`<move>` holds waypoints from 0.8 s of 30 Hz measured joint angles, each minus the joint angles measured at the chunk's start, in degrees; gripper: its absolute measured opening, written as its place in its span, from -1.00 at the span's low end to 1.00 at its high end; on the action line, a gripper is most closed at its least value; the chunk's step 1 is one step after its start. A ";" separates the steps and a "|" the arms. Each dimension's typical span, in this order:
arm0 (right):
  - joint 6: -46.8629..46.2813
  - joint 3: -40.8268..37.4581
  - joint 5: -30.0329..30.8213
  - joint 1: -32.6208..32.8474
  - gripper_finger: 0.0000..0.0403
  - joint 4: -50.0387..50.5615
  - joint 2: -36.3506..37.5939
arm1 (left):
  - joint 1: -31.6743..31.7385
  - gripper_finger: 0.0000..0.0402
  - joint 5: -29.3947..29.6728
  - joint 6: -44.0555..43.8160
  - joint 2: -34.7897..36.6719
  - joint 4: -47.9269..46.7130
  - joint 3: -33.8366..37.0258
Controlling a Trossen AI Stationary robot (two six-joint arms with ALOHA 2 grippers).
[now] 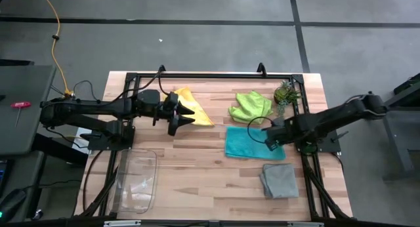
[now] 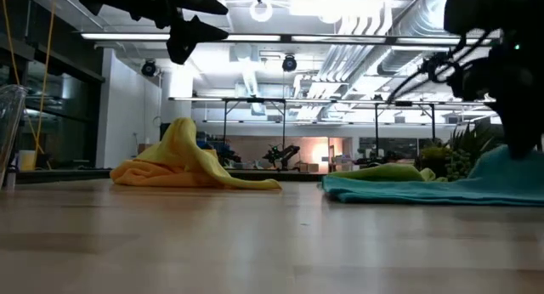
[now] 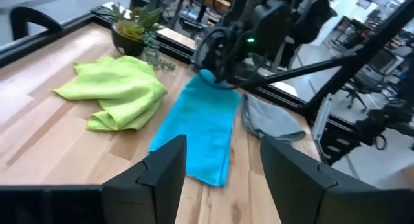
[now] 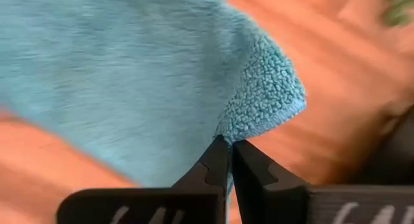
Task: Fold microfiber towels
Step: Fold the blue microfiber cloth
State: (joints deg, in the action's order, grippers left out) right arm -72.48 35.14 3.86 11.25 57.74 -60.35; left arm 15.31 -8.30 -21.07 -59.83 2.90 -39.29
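Note:
The teal towel [image 1: 244, 143] lies as a flat rectangle on the table right of centre. My right gripper [image 1: 272, 138] is shut on its right end. It also shows in the right wrist view [image 4: 228, 145]. My left gripper [image 1: 186, 115] hangs open and empty above the table beside the crumpled yellow towel [image 1: 191, 105]; its fingers frame the left wrist view [image 3: 223, 175]. The lime green towel [image 1: 249, 106] lies crumpled at the far right. The grey towel [image 1: 280, 180] lies folded at the near right. The orange towel is out of view. My right gripper pinches the teal towel between its two fingertips at an edge beside a corner [image 4: 240, 123]. One layer or several, I cannot tell. The fingers come from the table's right side, slanting down. The held end [image 2: 510, 162] rises a little; the rest [image 2: 399, 190] lies on the table.
A small potted plant [image 1: 286, 92] stands at the far right, next to the lime green towel. A clear plastic tray [image 1: 135, 181] sits at the near left. Bare wood [image 1: 197, 168] shows in the table's near middle.

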 joint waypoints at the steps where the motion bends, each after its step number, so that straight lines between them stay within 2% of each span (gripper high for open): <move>1: -0.93 0.00 -0.97 0.00 -1.00 -0.64 0.97 | 0.00 -0.07 0.23 0.03 0.00 0.00 0.00; 8: -7.43 0.04 0.22 0.00 -1.00 -12.14 2.96 | 0.00 -0.07 0.40 0.18 0.00 -0.02 0.00; 24: -20.06 0.09 7.01 0.00 -1.00 -30.52 -6.88 | 0.00 -0.07 0.63 0.22 0.00 -0.03 0.00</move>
State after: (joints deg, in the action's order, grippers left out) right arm -92.54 35.22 10.87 11.25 27.21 -67.22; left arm 15.31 -7.67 -20.84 -59.83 2.86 -39.29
